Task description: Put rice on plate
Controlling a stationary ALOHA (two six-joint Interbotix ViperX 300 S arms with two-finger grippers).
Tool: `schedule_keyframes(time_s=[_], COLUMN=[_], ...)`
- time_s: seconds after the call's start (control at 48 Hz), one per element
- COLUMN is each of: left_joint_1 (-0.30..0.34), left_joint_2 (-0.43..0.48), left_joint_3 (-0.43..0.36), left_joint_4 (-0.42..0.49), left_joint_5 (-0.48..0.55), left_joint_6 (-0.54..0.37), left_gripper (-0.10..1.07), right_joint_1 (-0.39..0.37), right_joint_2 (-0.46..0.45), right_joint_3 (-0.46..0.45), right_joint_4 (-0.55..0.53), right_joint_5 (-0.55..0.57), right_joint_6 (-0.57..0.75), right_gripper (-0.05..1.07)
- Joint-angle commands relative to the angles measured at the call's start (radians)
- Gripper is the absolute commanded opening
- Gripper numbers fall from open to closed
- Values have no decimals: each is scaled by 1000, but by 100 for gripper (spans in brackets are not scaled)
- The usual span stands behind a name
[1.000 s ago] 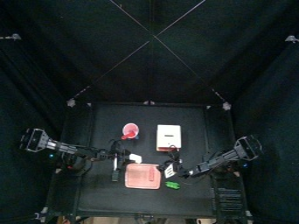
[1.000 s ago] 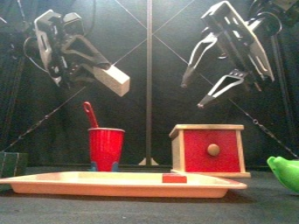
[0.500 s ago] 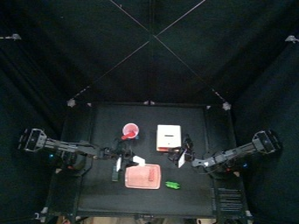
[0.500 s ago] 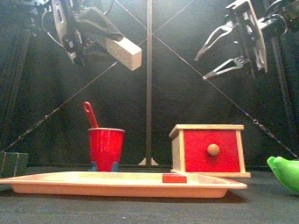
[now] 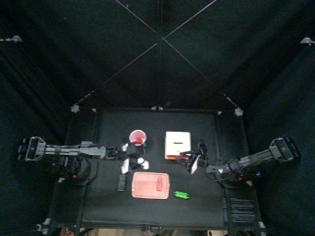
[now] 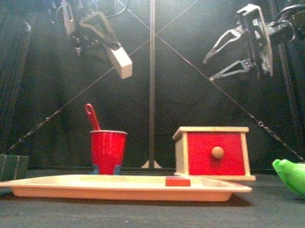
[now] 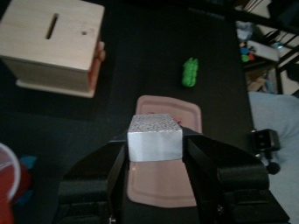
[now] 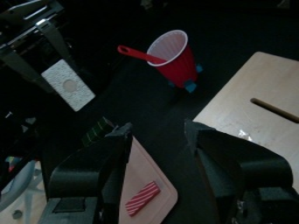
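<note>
High above the tabletop, the left gripper pinches the rice, a small white block, by two opposite flat sides, with the pink plate below it. The block looks rigid and light, its squared faces suiting this side-on grip, though its surface may be slick; the wrist view is too soft to say. The right gripper hangs raised to the side, fingers spread and empty, above the white box.

No words, labels, brands or numbers can be read on anything in these views, box and cup included
</note>
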Motion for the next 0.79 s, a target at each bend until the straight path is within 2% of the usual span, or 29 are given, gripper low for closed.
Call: schedule_keyframes(time_s=[0.0, 0.125, 0.292, 0.375, 0.417, 0.583, 0.604, 0.625, 0.646, 0.771], left_joint_1=[38, 37, -8, -71, -117, -268, -296, -307, -334, -445], left_joint_2=[-6, 8, 14, 15, 18, 58, 71, 75, 91, 161], left_joint_3=[-67, -103, -127, -124, -117, -86, -81, -81, -78, -78], left_joint_4=[84, 190, 434, 575, 657, 907, 953, 968, 1017, 1180], left_joint_5=[100, 181, 273, 296, 304, 330, 347, 354, 380, 534], left_joint_6=[-35, -160, -454, -626, -739, -1095, -1164, -1184, -1247, -1462], left_gripper=[44, 44, 44, 44, 44, 44, 44, 44, 44, 44], right_joint_1=[-9, -12, -14, -14, -14, -18, -18, -18, -18, -18], right_joint_2=[-15, -21, -23, -29, -37, -77, -83, -91, -101, -138], right_joint_3=[-15, -20, -12, -12, -11, 9, 12, 15, 20, 43], right_joint_4=[-26, -51, -58, -63, -63, -95, -98, -101, -104, -107], right_joint_5=[9, 20, 41, 43, 41, 48, 49, 51, 52, 61], right_joint_6=[0, 3, 0, -5, -6, -6, -6, -6, -6, -6], right_gripper=[85, 85, 85, 85, 85, 85, 85, 85, 85, 85])
